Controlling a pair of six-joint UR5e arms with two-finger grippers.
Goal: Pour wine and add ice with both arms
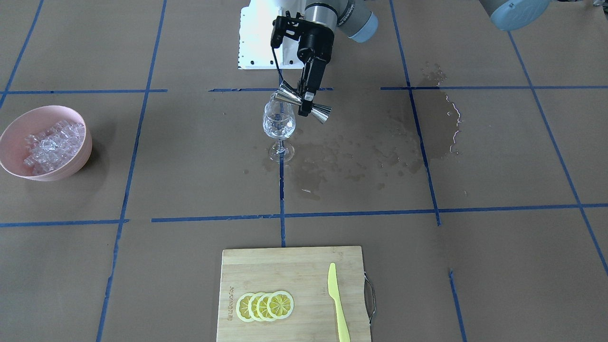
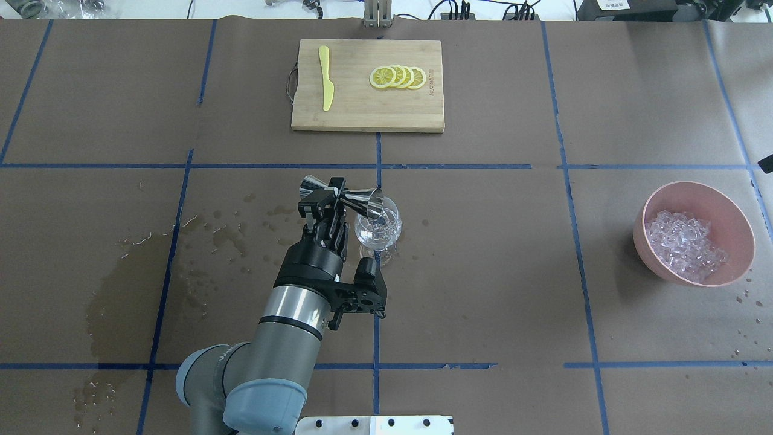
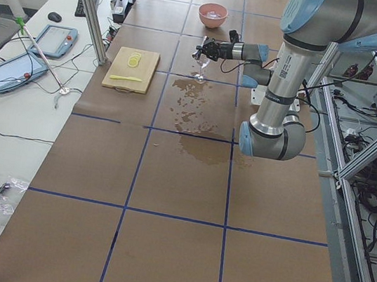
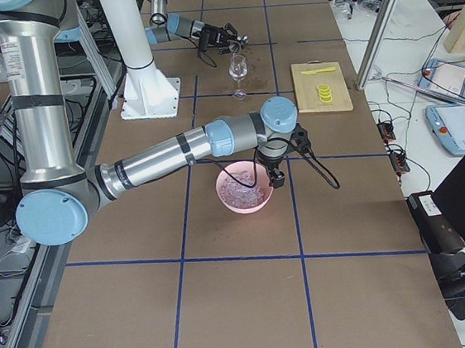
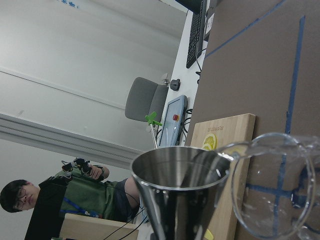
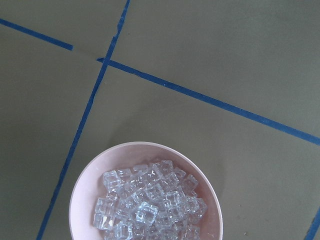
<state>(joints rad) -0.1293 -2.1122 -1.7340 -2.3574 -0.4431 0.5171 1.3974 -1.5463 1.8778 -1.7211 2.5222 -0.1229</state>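
Observation:
My left gripper [image 1: 305, 100] [image 2: 334, 194] is shut on a steel double-cone jigger [image 1: 304, 102] [image 2: 347, 196] [image 5: 180, 185]. It holds the jigger tipped, one mouth at the rim of the upright wine glass [image 1: 279, 124] [image 2: 379, 228] [image 5: 275, 190]. I cannot tell the clear wine apart from the glass. The ice [image 1: 52, 145] [image 2: 685, 244] [image 6: 150, 205] is heaped in a pink bowl [image 1: 19, 118] [image 2: 694, 187] [image 6: 87, 185]. My right gripper [image 4: 276, 178] hangs over the bowl's rim and shows only in the exterior right view, and it is open.
A wooden cutting board [image 1: 294, 270] [image 2: 362, 109] at the operators' edge carries lemon slices [image 1: 265, 305] [image 2: 398, 77] and a yellow knife [image 1: 337, 304] [image 2: 326, 84]. Wet patches [image 1: 361, 152] [image 2: 127, 284] darken the brown paper on my left of the glass.

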